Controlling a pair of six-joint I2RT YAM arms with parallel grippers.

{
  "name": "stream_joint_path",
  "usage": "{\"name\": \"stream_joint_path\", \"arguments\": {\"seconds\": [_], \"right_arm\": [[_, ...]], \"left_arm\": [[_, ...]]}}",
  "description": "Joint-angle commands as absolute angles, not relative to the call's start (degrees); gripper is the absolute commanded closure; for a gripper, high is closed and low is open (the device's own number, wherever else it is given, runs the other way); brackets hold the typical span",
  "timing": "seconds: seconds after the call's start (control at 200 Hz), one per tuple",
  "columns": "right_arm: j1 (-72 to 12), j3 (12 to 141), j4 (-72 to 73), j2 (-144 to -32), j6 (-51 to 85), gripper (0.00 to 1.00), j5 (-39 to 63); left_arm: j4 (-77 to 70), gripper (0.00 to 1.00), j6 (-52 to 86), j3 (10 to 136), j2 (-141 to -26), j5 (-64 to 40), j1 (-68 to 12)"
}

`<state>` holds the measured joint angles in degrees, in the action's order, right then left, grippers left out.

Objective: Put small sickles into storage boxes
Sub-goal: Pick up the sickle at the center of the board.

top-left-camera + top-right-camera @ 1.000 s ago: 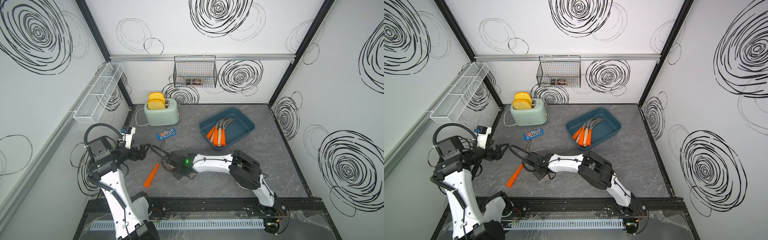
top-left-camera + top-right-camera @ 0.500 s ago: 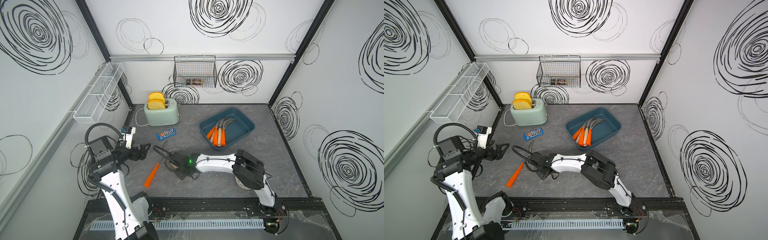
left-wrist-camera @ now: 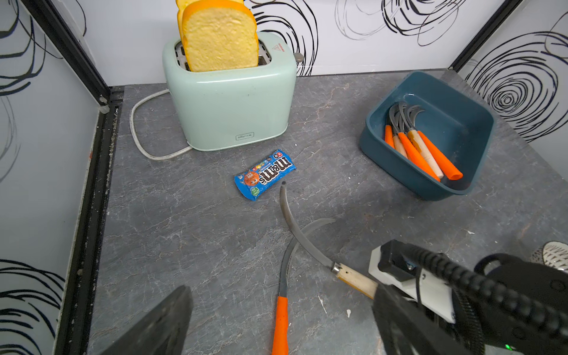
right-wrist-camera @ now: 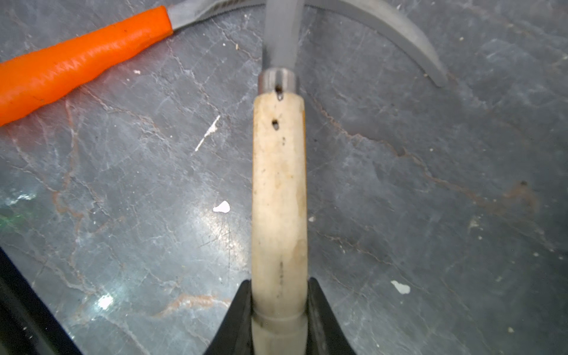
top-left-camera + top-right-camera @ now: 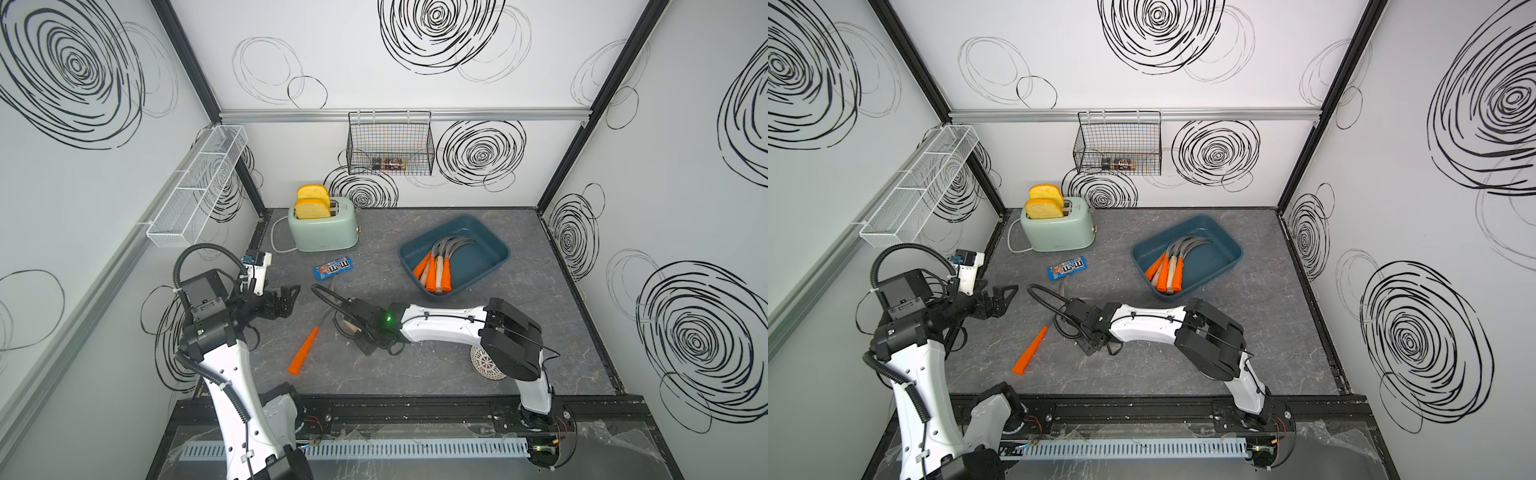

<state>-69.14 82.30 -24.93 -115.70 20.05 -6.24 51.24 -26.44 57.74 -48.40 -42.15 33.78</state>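
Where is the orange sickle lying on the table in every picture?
Both top views: the orange-handled sickle lies on the table, in front of the candy bag.
Left wrist: closest to the camera, handle partly out of frame.
Right wrist: beside the wooden-handled sickle, partly in frame.
Shared landmark: that wooden-handled sickle, held in the right fingers; its blade crosses the orange one's.

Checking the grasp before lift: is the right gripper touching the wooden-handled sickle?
Touching. In the right wrist view the right gripper has both jaws pressed against the handle of the wooden-handled sickle, with no gap on either side.
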Motion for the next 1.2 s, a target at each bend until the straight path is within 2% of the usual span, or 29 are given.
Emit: {"name": "stream_joint_path", "arguments": {"seconds": [0.0, 0.595, 1.191], "right_arm": [[-68.69, 81.35, -24.33, -112.3, 19.16, 1.0, -6.96], [-66.82, 76.66, -24.43, -106.21, 19.25, 1.0, -5.64], [-60.76, 72.82, -26.17, -97.47, 18.9, 1.0, -2.73]], "left_arm": [[49.91, 0.04, -26.59, 57.22, -47.59, -41.5, 32.62], [51.08, 0.04, -26.03, 57.55, -46.23, -40.67, 27.52], [44.72, 0.04, -19.77, 58.17, -48.15, -34.27, 15.36]]}}
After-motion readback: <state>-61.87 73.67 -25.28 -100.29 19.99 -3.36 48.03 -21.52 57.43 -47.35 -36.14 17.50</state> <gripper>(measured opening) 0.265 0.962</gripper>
